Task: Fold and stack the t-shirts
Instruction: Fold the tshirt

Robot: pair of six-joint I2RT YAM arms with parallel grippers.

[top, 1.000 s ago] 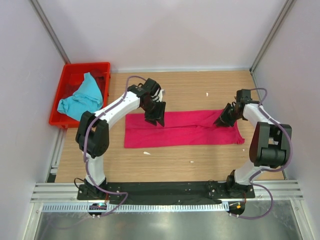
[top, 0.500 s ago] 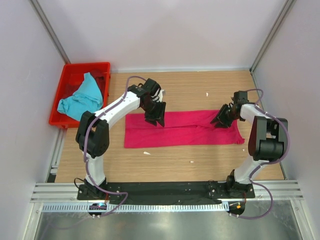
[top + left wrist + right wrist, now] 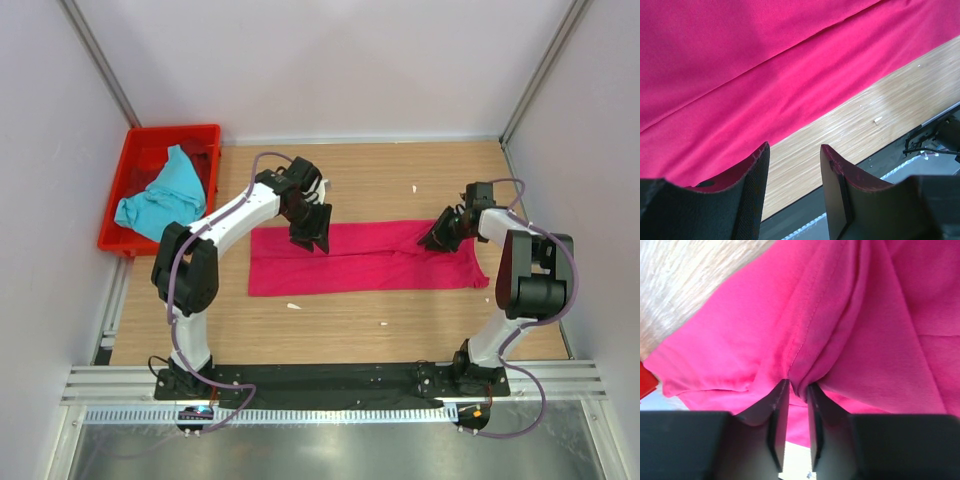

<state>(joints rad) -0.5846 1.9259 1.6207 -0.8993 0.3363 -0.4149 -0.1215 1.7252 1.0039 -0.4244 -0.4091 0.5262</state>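
Pink t-shirt: a long flat band with a lengthwise crease, lying across the worktop.
Turquoise t-shirt: crumpled in the red crate, far left.
Left hand: released, fingers apart, over the band's left part.
Right hand: clenched on a pinched fold near the band's right end.

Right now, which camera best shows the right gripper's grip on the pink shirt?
Right wrist: the right gripper pinches a fold of the pink shirt close up. Top view shows it tiny; left wrist, not at all.
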